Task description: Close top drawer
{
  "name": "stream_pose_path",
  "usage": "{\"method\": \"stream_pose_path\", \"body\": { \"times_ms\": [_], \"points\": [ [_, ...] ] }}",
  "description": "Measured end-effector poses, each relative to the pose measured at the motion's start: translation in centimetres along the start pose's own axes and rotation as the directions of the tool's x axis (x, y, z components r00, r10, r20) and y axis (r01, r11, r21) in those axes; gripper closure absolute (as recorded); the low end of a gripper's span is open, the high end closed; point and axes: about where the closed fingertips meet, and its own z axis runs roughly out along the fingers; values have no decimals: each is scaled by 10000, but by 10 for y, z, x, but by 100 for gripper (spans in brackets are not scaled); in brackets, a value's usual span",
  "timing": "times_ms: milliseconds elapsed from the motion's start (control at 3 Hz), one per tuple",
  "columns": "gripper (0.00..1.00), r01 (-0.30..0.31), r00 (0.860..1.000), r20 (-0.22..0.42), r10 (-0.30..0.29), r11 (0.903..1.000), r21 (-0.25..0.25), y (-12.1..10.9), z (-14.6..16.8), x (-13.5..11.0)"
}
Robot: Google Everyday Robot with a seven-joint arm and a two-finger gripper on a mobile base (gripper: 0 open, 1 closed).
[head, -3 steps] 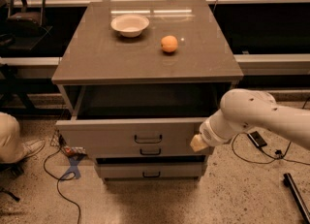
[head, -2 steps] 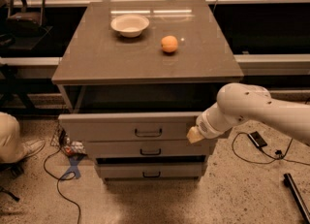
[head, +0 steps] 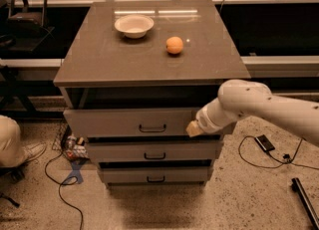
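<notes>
Top drawer slightly open, gripper at right edge

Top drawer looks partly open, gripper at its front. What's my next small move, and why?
Probably a short push straight inward on the top drawer. The gripper is at the right end of its front panel, apparently touching it, and a dark gap under the countertop shows the drawer is not yet shut. Being off-centre, push gently.

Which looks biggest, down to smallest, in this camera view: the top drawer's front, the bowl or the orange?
1. top drawer front
2. bowl
3. orange
The gripper, at the drawer front's right end, looks roughly orange-sized, but it is nearer the camera, so I leave it unranked.
</notes>
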Motion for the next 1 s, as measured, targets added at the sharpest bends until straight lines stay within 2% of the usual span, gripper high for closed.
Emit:
{"method": "stream_pose_path", "body": {
  "times_ms": [333,667,1000],
  "points": [
    [100,152,9975,690,-155,9999,50,-8,3,-30],
    [100,200,9937,1096,-212,9997,119,-13,3,-44],
    [100,-102,9927,1206,52,9991,404,-22,-5,-37]
  ]
}}
